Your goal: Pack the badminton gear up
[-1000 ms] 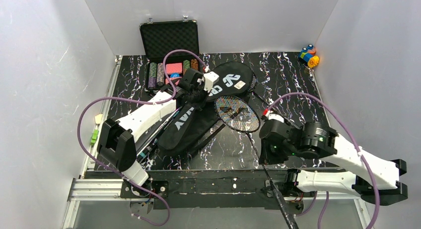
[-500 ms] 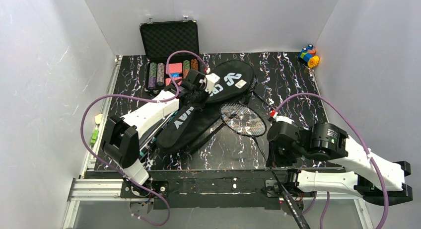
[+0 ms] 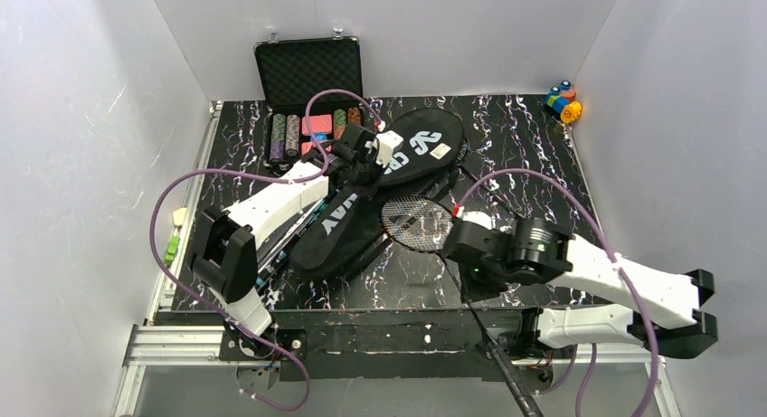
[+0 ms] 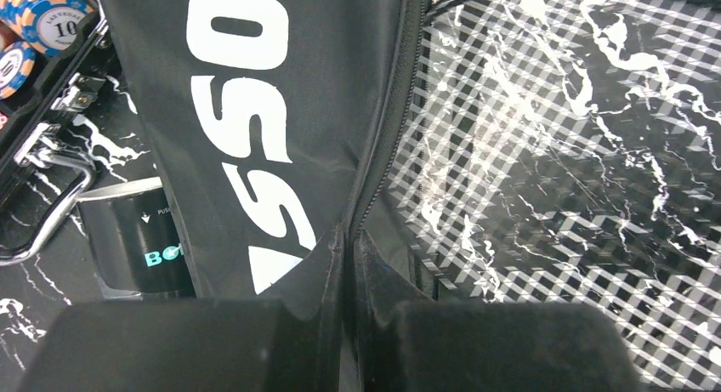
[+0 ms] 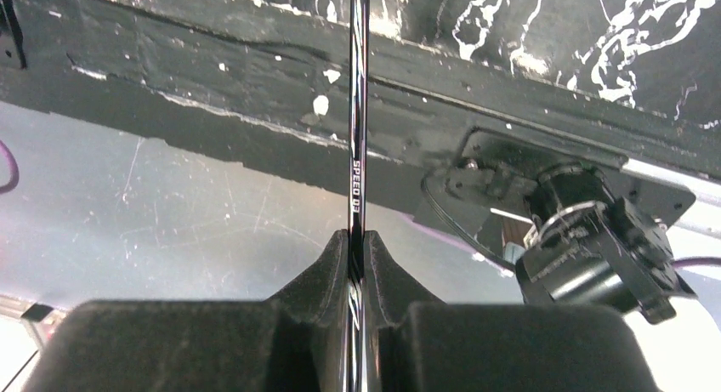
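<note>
Nearer the far-left corner, the left gripper point(image 4: 349, 254) is pinched tight on the zip edge of the CROSSWAY bag point(image 3: 336, 220), which lies diagonally from close to the near edge toward the far edge. The right gripper point(image 5: 358, 254) is clamped on the shaft of the racket point(image 3: 416, 222), whose handle overhangs the near edge.

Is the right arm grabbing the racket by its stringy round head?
No, the right jaws are shut on the racket's thin shaft, away from the head.
</note>
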